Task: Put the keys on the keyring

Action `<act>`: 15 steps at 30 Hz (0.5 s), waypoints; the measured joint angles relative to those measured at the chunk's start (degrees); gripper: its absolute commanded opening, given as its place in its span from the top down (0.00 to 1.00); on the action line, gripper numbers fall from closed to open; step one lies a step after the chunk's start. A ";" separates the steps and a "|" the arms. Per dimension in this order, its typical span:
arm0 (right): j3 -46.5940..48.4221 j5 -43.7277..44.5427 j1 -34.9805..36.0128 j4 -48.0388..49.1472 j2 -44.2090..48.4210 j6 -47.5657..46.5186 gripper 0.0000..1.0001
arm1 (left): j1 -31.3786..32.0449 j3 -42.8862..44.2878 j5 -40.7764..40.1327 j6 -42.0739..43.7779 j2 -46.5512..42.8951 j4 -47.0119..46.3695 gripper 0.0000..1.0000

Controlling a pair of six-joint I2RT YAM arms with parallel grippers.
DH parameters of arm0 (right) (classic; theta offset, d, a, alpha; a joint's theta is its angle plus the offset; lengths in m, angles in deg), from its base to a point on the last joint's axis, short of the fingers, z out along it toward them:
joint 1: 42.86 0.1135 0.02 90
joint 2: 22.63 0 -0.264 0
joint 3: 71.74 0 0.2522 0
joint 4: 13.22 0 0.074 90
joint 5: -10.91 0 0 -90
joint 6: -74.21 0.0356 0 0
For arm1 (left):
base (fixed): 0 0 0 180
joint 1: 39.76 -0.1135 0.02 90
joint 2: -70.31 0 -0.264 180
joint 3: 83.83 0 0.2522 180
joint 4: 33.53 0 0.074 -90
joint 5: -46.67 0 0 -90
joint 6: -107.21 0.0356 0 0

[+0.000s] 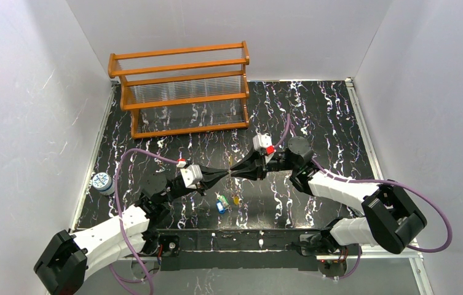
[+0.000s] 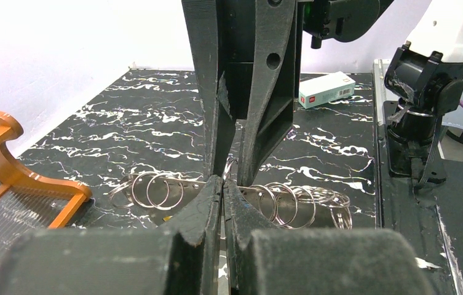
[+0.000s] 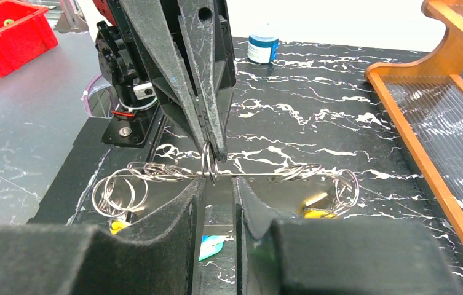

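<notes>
The two grippers meet tip to tip above the table's middle. My left gripper [image 1: 224, 174] is shut on the keyring [image 2: 230, 167], a small silvery wire ring that stands edge-on above its fingertips [image 2: 214, 187]. My right gripper [image 3: 219, 184] is narrowly open, its tips on either side of the same ring [image 3: 209, 161]. More silvery ring shapes show beside the fingers; some may be reflections. A blue key [image 1: 221, 204] lies on the table below, and a yellow key [image 1: 236, 200] hangs in the air by the silvery rings. In the right wrist view the blue key [image 3: 213, 247] shows through the jaw gap, and yellow [image 3: 316, 212] beside it.
An orange wooden rack [image 1: 182, 92] stands at the back left of the black marbled mat. A small blue-capped jar [image 1: 101, 182] sits at the mat's left edge. White walls close in three sides. Purple cables loop from both arms.
</notes>
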 measured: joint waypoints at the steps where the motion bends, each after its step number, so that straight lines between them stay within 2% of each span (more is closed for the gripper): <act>1: 0.00 0.13 0.02 0.02 0.07 0.09 0.67 | 0.00 0.00 0.00 0.00 0.02 0.00 1.00; 5: 0.00 0.57 0.02 0.04 0.35 0.20 0.69 | 0.00 0.00 0.00 -0.20 0.09 0.00 1.00; 9: 0.00 0.79 0.02 0.13 0.42 0.37 0.84 | 0.00 0.00 0.00 -0.42 0.42 0.00 1.00; 11: 0.00 0.72 0.02 0.17 0.42 0.46 0.96 | 0.00 0.00 -0.02 -0.44 0.44 -0.02 1.00; 12: 0.00 0.72 0.02 0.20 0.42 0.48 0.99 | 0.00 0.00 -0.02 -0.46 0.44 -0.07 1.00; 15: 0.00 0.50 0.02 0.28 0.42 0.68 0.99 | 0.00 0.00 -0.04 -0.52 0.46 -0.26 1.00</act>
